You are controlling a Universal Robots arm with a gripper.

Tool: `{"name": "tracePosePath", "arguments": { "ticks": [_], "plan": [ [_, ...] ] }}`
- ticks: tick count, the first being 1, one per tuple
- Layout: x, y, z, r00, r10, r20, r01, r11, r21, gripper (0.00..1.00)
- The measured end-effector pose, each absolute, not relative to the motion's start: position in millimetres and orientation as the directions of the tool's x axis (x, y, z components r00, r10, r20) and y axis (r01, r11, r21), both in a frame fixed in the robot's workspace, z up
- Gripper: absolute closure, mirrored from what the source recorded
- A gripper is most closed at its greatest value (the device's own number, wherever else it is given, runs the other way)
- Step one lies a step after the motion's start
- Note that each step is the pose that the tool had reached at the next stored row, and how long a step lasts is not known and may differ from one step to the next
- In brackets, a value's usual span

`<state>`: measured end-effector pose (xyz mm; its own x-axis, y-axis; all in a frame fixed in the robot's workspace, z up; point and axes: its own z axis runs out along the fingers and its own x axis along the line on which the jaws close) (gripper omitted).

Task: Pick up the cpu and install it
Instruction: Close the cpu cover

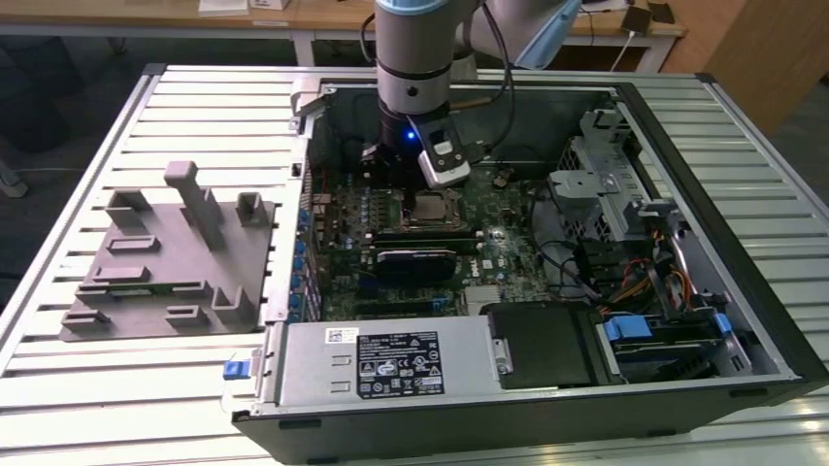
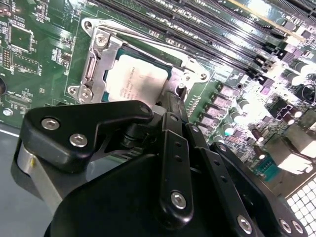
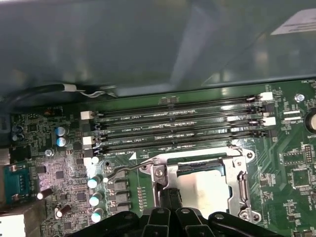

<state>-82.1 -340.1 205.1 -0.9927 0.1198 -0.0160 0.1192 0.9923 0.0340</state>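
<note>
gripper (image 2: 171,97) fingers (image 3: 173,198) clenched, empty, over cpu (image 2: 136,81) lying in socket (image 2: 98,55) | computer case (image 1: 674,413) on slatted metal worktop (image 1: 194,107) | wooden desks (image 1: 324,15) far behind

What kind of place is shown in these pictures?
Probably a robotics lab or workshop: a robot arm reaches into an open computer case on a slotted metal table, with wooden desks behind.

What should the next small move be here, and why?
Probably a short straight lift. In the second wrist view the cpu lies flat inside the socket frame and the tip of the hand sits at its edge, so moving sideways might drag it.
</note>
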Motion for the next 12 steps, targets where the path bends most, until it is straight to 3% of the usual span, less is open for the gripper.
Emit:
{"name": "tracePosePath", "arguments": {
  "ticks": [12],
  "plan": [
    [-84.0,-340.1,201.3,-0.998,0.066,-0.016,0.066,0.997,0.034,0.89]
  ]
}}
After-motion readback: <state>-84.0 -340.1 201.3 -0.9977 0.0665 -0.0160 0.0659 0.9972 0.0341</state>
